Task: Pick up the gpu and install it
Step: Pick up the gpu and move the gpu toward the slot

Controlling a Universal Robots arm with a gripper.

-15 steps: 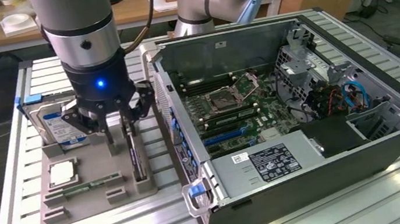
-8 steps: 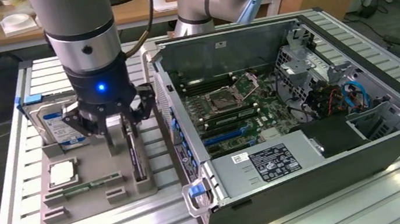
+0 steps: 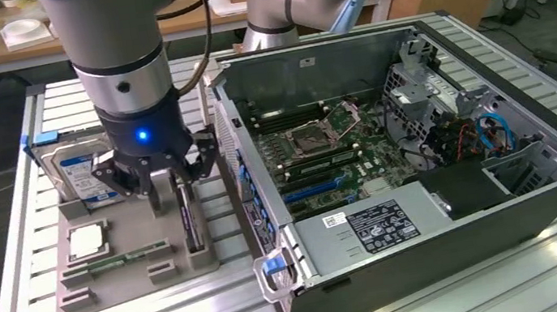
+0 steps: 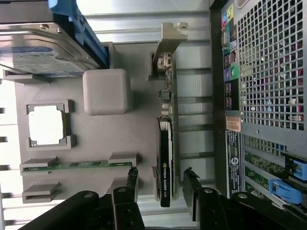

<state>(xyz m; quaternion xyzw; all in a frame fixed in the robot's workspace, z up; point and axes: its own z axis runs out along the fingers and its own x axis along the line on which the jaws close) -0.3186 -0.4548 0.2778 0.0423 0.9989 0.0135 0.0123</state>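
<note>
I am hovering my hand [image 3: 176, 188] wide open astride the gpu [image 3: 192, 221], which is sitting ungripped in its tray [image 3: 113, 298] at the exterior view's lower left, nothing installed yet.

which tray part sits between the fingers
The gpu, on edge between the open fingers; the ram, cpu and hard drive sit aside.

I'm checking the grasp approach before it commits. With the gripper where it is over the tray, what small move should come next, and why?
Probably lower straight down a little, to bring more of the card between the fingers. The open gripper straddles the gpu, which stands on edge in the grey tray; the fingers flank its fan end, apparently without touching it.
</note>
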